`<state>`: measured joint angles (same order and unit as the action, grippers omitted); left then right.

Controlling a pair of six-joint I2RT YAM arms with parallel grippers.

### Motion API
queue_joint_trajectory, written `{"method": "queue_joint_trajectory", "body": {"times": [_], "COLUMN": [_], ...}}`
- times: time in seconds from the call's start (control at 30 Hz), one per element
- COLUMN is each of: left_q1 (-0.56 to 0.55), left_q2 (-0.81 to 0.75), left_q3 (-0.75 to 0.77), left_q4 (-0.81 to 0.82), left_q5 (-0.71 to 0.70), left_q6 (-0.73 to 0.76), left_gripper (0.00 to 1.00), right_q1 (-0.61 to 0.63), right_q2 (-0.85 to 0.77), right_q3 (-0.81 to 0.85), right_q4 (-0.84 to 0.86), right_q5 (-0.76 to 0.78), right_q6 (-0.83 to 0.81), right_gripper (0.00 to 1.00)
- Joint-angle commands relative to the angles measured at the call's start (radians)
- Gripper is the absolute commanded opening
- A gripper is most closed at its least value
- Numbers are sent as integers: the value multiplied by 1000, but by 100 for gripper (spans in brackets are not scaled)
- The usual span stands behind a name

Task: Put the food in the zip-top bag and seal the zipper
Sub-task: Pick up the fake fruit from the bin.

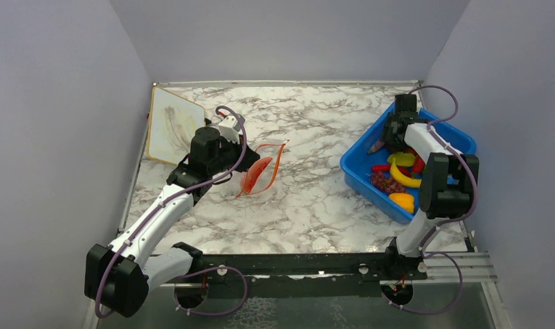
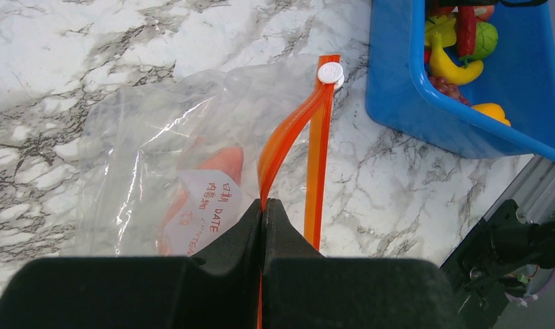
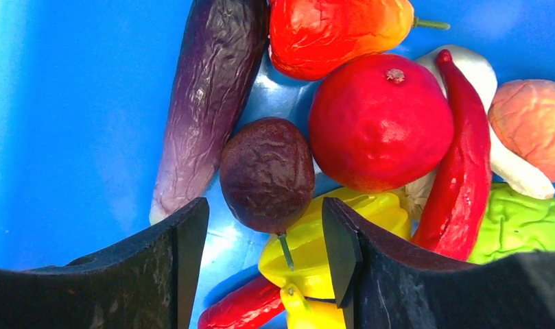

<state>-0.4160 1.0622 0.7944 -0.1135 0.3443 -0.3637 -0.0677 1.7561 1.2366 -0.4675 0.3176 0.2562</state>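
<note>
Our left tool (image 2: 263,205) is clamped on the zipper (image 2: 282,137), with the zip-top bag (image 2: 137,144) lying on the desk (image 2: 55,41) just ahead of it. Our right tool (image 3: 264,247) hangs with fingers apart above the food (image 3: 381,123) in the blue bin (image 3: 62,103), a dark purple fruit (image 3: 266,175) just ahead of the gap.

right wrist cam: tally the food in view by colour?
Purple: 2, eggplant, dark round fruit
Red: 3, red round fruit, chili, red piece at bottom
Red-orange: 1, stemmed fruit
Yellow: 2, ridged piece, banana end
Green: 1, lump
White: 1, white piece
Peach: 1, wrinkled piece
Total: 11
</note>
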Motion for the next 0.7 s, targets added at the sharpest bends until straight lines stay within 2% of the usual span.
{"method": "queue_joint_trajectory", "body": {"times": [0.0, 0.37, 0.67], "left_q1": [2, 3, 3], "left_q2": [-16, -18, -29], "left_q3": [-13, -15, -18], "left_q4": [24, 26, 24], "left_q5": [22, 19, 13], "left_q6": [12, 17, 19], "left_gripper": [0, 0, 0], "right_q1": [-10, -14, -12], "right_q2": [34, 107, 71], "right_q3": [21, 34, 5], "right_q4": [48, 42, 50], "right_q5": [5, 17, -2], "right_q6": [-11, -14, 2], "right_gripper": [63, 63, 46]}}
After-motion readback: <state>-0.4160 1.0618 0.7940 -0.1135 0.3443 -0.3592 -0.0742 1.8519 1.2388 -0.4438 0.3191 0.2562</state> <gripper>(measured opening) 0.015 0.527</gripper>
